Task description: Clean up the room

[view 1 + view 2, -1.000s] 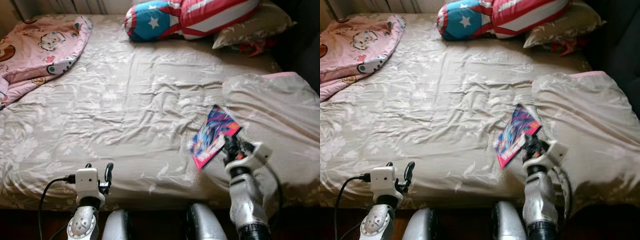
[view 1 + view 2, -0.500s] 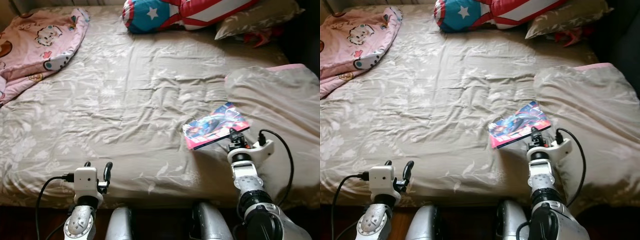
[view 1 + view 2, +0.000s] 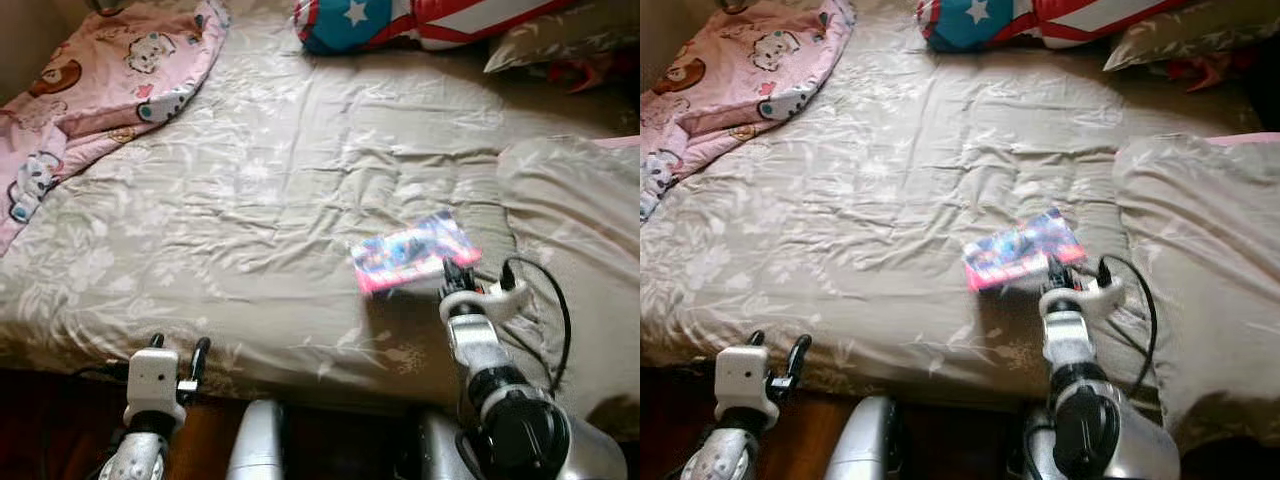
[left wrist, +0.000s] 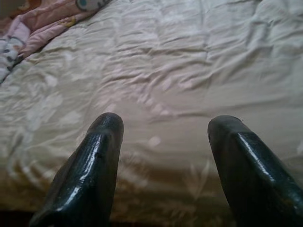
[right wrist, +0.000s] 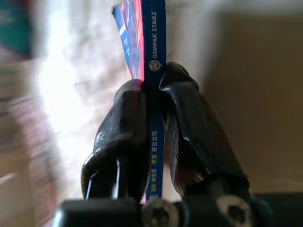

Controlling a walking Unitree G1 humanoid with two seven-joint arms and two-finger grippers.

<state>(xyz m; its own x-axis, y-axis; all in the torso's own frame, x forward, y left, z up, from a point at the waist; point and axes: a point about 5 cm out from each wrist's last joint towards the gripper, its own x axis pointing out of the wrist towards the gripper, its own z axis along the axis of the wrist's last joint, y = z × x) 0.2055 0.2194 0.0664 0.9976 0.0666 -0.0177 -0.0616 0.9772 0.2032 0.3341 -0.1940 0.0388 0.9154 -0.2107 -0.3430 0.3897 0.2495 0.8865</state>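
A thin colourful comic book [image 3: 414, 251] with a blue spine [image 5: 154, 85] is held flat a little above the beige bed sheet [image 3: 290, 190], right of the bed's middle. My right gripper [image 3: 453, 272] is shut on its near edge, both black fingers [image 5: 129, 127] pressed against the spine. Low at the bed's near edge, my left gripper [image 3: 177, 350] hangs open, and between its fingers [image 4: 90, 165] there is just the sheet.
A pink cartoon blanket [image 3: 110, 70] lies bunched at the bed's far left. A star-and-stripes pillow [image 3: 400, 18] and a beige pillow [image 3: 560, 35] sit at the head. A folded beige duvet [image 3: 575, 230] covers the right side. Dark floor runs under the near edge.
The book has gone from tilted up on edge to lying flat in my right gripper. The camera has shifted, so the bed now sits further right and higher.
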